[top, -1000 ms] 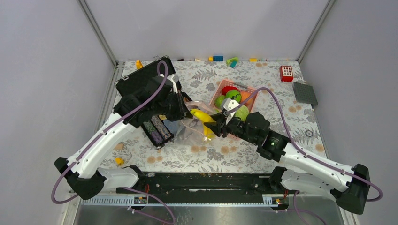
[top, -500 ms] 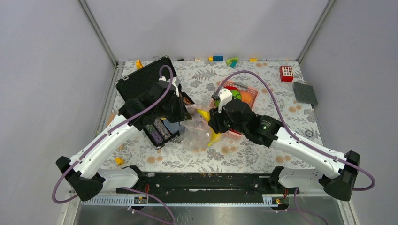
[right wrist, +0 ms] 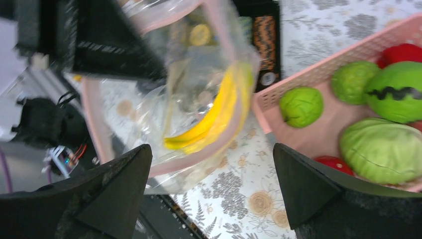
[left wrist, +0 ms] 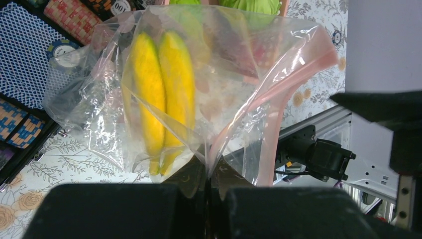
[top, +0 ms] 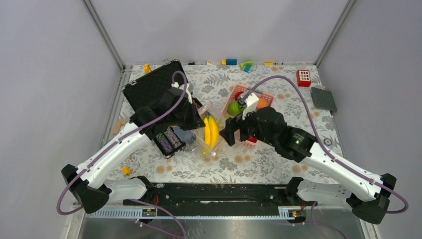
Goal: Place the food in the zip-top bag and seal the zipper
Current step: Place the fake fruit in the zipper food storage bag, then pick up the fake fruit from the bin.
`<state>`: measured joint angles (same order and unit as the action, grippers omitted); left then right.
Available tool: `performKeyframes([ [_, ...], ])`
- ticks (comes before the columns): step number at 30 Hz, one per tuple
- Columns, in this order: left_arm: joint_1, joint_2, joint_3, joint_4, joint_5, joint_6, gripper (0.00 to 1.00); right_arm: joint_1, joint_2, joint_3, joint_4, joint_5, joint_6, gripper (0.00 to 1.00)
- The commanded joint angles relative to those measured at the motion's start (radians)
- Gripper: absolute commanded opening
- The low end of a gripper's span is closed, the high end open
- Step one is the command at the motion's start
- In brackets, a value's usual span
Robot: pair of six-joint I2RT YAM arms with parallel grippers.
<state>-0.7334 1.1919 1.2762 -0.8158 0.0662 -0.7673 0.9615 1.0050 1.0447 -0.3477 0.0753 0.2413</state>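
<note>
Left gripper point(left wrist: 209, 174): clamped on the lip of the clear, crinkly zip-top bag point(left wrist: 239, 59), which sat just beside the pink slotted plastic basket point(right wrist: 318, 69).
Right gripper point(right wrist: 212, 149): spread wide, empty, facing the bag.
Yellow curved toy banana point(left wrist: 169, 84): inside the bag.
Film: thin, glossy, slack.
Zipper point(left wrist: 271, 124): a stiffer, pink-tinted band.
In the basket: ribbed pale green cabbage point(right wrist: 383, 149), small round green fruit point(right wrist: 301, 105), red apple point(right wrist: 403, 52).
I judged the next piece needed the lip held taut, a grip across its widest part, and a low release.
</note>
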Motion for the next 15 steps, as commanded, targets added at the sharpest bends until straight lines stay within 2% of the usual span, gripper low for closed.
performKeyframes([
  [1, -0.002, -0.026, -0.012, 0.051, -0.026, 0.023, 0.0, -0.104, 0.0, 0.053, -0.03, 0.13, 0.063, 1.0],
  [5, -0.002, -0.022, -0.022, 0.052, -0.021, 0.036, 0.0, -0.261, 0.039, 0.062, -0.052, 0.173, 0.147, 1.0],
  [9, -0.003, -0.02, -0.026, 0.053, -0.018, 0.045, 0.0, -0.376, 0.181, 0.12, -0.056, 0.234, 0.163, 1.0],
  [15, -0.002, -0.022, -0.031, 0.053, -0.038, 0.046, 0.0, -0.432, 0.446, 0.265, -0.05, 0.325, 0.138, 1.0],
])
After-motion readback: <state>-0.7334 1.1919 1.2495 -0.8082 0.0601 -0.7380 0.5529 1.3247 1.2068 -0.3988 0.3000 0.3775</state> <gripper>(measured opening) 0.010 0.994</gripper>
